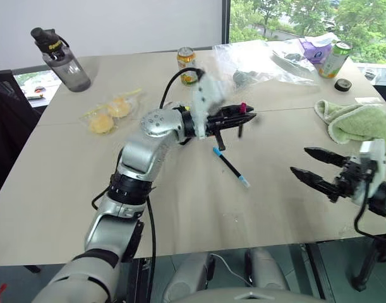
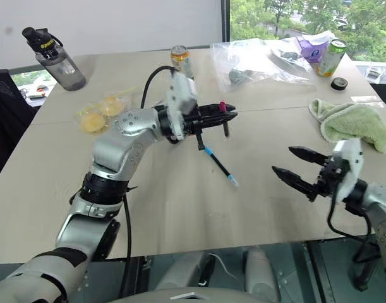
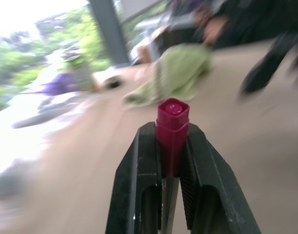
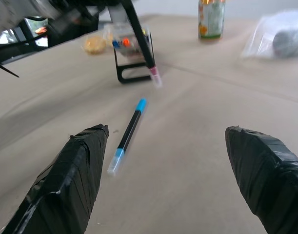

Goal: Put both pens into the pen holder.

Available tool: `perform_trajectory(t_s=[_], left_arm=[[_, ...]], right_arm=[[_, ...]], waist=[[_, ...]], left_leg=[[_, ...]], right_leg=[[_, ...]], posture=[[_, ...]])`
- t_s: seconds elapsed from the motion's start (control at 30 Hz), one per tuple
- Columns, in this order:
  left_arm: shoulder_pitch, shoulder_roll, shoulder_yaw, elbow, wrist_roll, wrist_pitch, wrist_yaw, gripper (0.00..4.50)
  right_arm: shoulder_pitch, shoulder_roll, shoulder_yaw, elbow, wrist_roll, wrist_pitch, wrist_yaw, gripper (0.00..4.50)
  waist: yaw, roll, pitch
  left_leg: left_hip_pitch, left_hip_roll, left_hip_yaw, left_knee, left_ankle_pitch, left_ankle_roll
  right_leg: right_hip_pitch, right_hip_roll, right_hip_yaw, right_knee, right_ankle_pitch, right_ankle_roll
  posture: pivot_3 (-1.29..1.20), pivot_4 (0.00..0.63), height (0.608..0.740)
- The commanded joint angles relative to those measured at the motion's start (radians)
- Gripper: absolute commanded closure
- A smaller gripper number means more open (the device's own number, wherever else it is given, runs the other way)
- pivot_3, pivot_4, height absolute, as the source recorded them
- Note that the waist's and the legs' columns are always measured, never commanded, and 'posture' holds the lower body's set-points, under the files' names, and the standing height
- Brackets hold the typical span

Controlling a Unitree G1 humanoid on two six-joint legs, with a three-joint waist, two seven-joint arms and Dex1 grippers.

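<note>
pink pen: gripped in the left hand (image 1: 234,118), held above the counter (image 1: 180,208) mid-scene; its magenta cap (image 3: 172,129) pokes out between the two closed black fingers, the dark barrel hanging down below them.
blue pen (image 1: 230,167): lying flat on the counter, just near of the left hand and apart from it, untouched.
pen holder (image 4: 131,61): standing on the counter beyond the blue pen in the right wrist view, coloured marker tips inside; in the head views the left arm covers it.
right hand (image 1: 319,169): fingers spread wide, gripping nothing, hovering off to the right above the counter's near right part.
done so far: by my reading, no pen is in the holder yet; one is picked up, one is not.
left to do: carry the pink pen to the holder and drop it in, then fetch the blue pen and do the same.
open room: the bare counter around the blue pen looks free on every side, so either hand should reach it without crowding.
clutter: green towel (image 1: 357,123) at far right, clear plastic bag (image 1: 262,60) and cans (image 1: 187,63) at the far edge, water bottle (image 1: 61,60) far left, yellow packet (image 1: 110,113) left of the arm; all well apart from the pens.
edges: the right hand sits near the counter's near right edge; the blue pen lies well inside the edges.
</note>
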Motion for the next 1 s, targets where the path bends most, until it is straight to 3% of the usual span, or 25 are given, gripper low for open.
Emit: perform_trajectory(t_s=[0.03,0.17,0.4,1.0], left_arm=[[0.032,0.072,-0.079,-0.024,0.321,-0.229,0.154,4.5],[0.136,0.069,-0.075,-0.098,0.506,-0.21,0.312,4.5],[0.23,0.036,-0.059,-0.231,0.682,-0.125,0.407,4.5],[0.297,-0.023,-0.015,-0.331,0.796,-0.073,0.441,4.5]], right_arm=[[-0.023,-0.022,-0.051,0.025,0.069,-0.012,0.054,0.4],[-0.051,-0.029,-0.051,0.059,0.077,-0.028,0.076,0.4],[-0.128,-0.038,-0.017,0.146,0.038,-0.066,0.106,0.4],[-0.214,-0.035,0.006,0.149,0.048,-0.069,0.103,0.4]], waist=[[0.0,0.0,0.0],[0.002,0.0,0.0],[0.005,-0.001,0.0],[0.007,-0.001,0.0]], left_leg=[[0.001,0.0,0.001,-0.001,0.0,0.0],[0.005,0.001,0.003,-0.005,0.0,0.0],[0.005,0.001,0.002,-0.005,0.0,0.0],[0.005,0.001,0.002,-0.005,0.0,0.0]], right_leg=[[0.0,0.0,0.001,0.0,0.0,0.0],[0.004,0.0,0.003,-0.002,0.0,0.0],[0.004,0.0,0.002,-0.002,0.0,0.0],[0.003,0.001,0.002,-0.002,0.0,0.0]], posture=[[0.0,0.15,0.739],[0.0,0.15,0.739],[0.0,0.15,0.739],[0.0,0.15,0.739]])
